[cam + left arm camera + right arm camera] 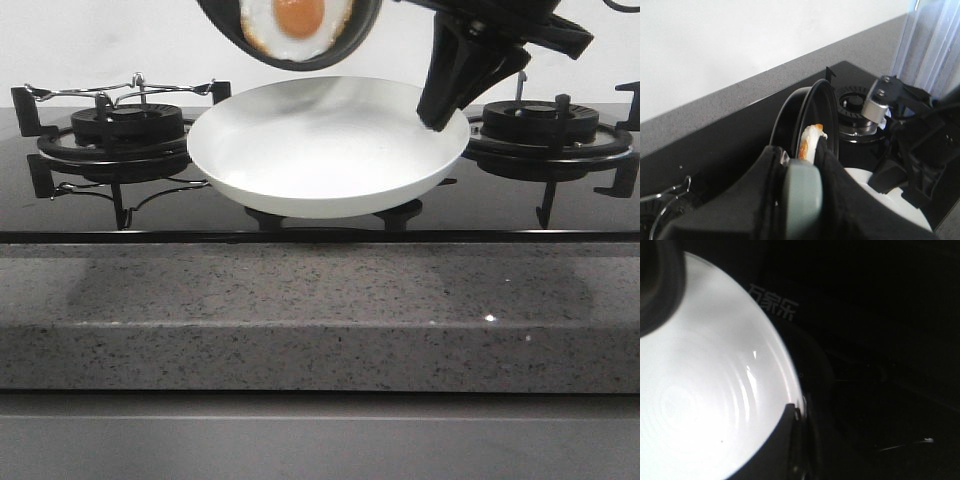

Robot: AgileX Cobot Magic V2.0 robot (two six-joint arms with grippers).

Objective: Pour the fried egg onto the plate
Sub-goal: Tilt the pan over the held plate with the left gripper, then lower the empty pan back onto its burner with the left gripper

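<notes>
The fried egg (pixel 297 22), yolk side showing, lies in a small black pan (pixel 352 44) that is tilted steeply above the far rim of the plate (pixel 320 150). The wide white plate hangs tilted toward the front camera over the hob. My right gripper (pixel 436 118) is shut on its right rim; in the right wrist view that gripper (pixel 801 430) pinches the plate (pixel 705 390) at its edge. In the left wrist view my left gripper (pixel 801 200) is shut on the pan's grey-green handle (pixel 802 185), the pan (pixel 790 120) stands on edge and the egg (pixel 810 140) shows edge-on.
Black gas burners stand left (pixel 125 125) and right (pixel 540 125) on the black glass hob (pixel 80 215). A wire rack (pixel 120 92) rests on the left burner. A speckled grey stone counter (pixel 320 310) runs along the front.
</notes>
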